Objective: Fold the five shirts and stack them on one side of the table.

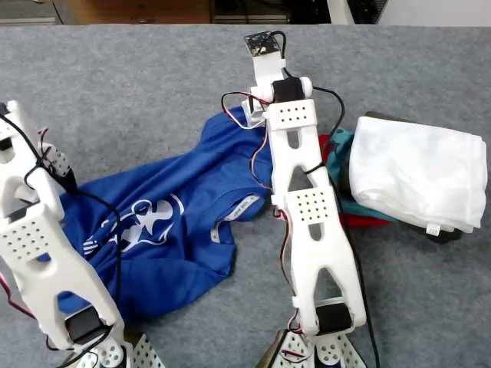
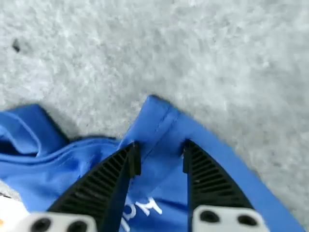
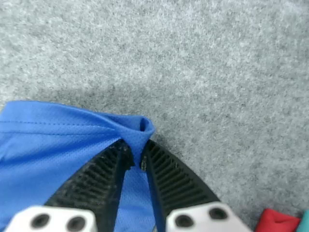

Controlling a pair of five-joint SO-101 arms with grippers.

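Item one, your right gripper [image 3: 140, 155]: jaws drawn almost together, pinching a bunched corner of the blue shirt [image 1: 176, 257]. The fabric rises in a small peak just past the fingertips, over the bare grey table [image 1: 138, 84]. Item two, your left gripper [image 2: 161, 154]: jaws parted, with a hemmed edge of the same shirt lying in the gap between them. Its fingers [image 2: 116, 179] sit on or just above the cloth, and you cannot tell whether either pad presses it. Item three, the blue shirt: unfolded and rumpled across the middle and left of the table, with a white print facing up. In the high view its long axis runs diagonally, from the near left beside your left arm to the far end under your right arm's wrist, and the neck opening is turned toward the right arm. Item four, the stack at the right side of the table, on the other side of your right arm from the blue shirt: a folded white shirt [image 1: 418, 172] on top, with the edges of a teal shirt [image 1: 343, 146] and a red shirt [image 1: 364, 221] showing beneath it.
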